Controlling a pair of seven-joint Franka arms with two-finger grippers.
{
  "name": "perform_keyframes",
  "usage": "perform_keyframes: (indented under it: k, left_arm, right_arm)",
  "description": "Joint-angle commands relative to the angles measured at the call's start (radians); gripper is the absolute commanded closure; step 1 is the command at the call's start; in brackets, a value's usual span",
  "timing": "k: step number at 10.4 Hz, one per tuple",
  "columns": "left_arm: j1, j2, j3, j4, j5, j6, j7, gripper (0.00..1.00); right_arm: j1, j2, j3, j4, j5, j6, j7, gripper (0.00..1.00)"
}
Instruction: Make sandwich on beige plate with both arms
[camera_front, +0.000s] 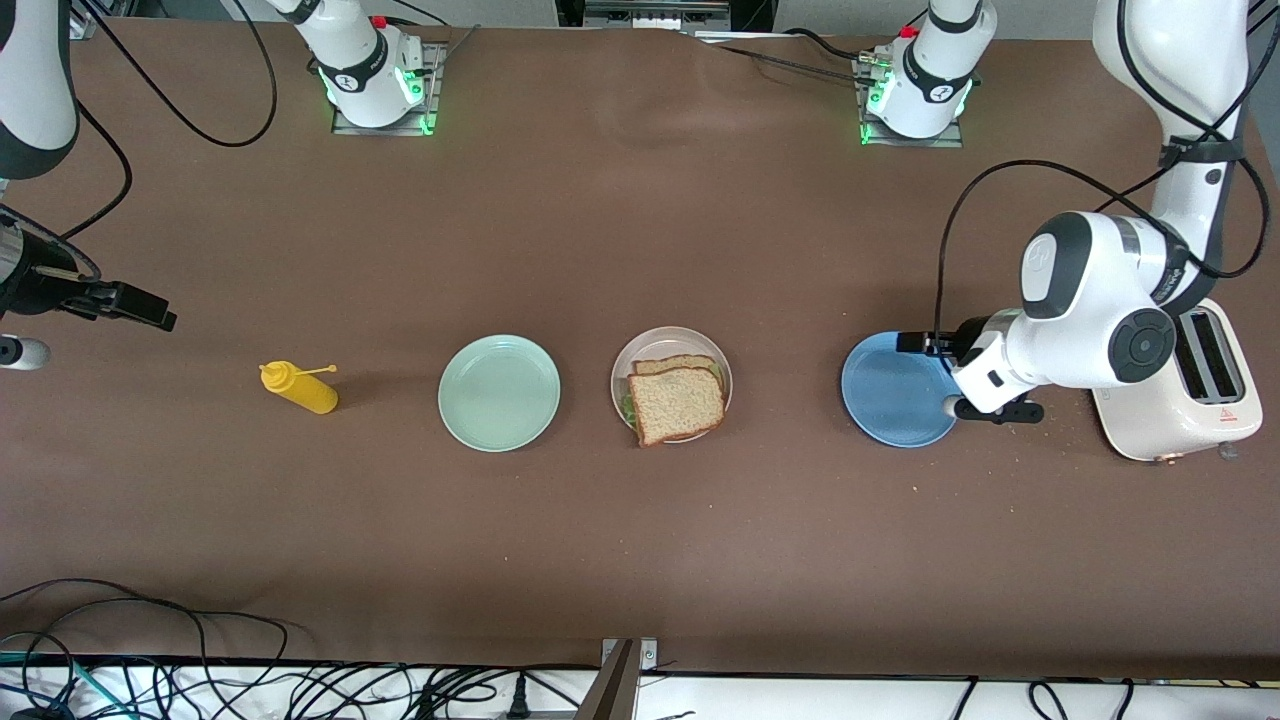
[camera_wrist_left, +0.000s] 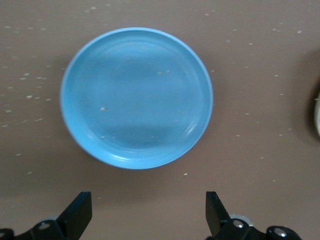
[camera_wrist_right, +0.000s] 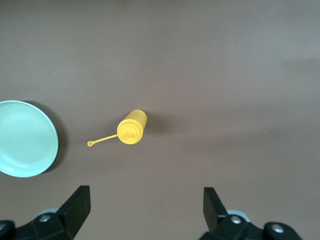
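Sandwich (camera_front: 676, 400) on beige plate (camera_front: 625, 366); toaster (camera_front: 1190, 400) at left arm's end.

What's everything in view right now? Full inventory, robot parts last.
sandwich: 1, brown bread with green lettuce, on the beige plate
beige plate: 1, pale pinkish-beige, mid-table between the other two plates
mint-green plate: 1, mint green, nothing on it, beside the beige plate toward the right arm's end
blue plate: 1, blue, a few crumbs on it, toward the left arm's end
mustard bottle: 1, yellow, cap hanging off, toward the right arm's end
toaster: 1, cream, at the left arm's end
left gripper: 1, black, open, holding nothing, at the blue plate's edge
right gripper: 1, black, open, holding nothing, above the table near the mustard bottle
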Motion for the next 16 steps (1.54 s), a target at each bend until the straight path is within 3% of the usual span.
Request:
perform_keyframes:
  k: [1,7,9,13,16]
  left_arm:
    - [0.002,-0.075,-0.006,-0.010,0.095,-0.072,-0.079,0.00]
    - [0.025,-0.192,0.003,0.027,0.124,-0.245,-0.073,0.00]
    - [0.063,-0.189,0.005,0.123,0.122,-0.311,-0.084,0.00]
    - [0.087,-0.054,0.006,0.384,0.112,-0.506,-0.084,0.00]
    - [0.099,-0.075,-0.005,0.418,0.106,-0.546,-0.073,0.00]
  right_arm:
    - [0.000,0.011,-0.002,0.025,0.005,-0.021,0.008,0.00]
    - [0.008,0.006,0.001,0.028,0.003,-0.028,0.008,0.00]
    - [0.005,0.003,0.000,0.028,0.005,-0.030,0.003,0.00]
    - [0.002,0.004,-0.008,0.028,0.005,-0.028,0.008,0.00]
    - [0.002,0.006,-0.008,0.028,0.008,-0.027,0.009,0.00]
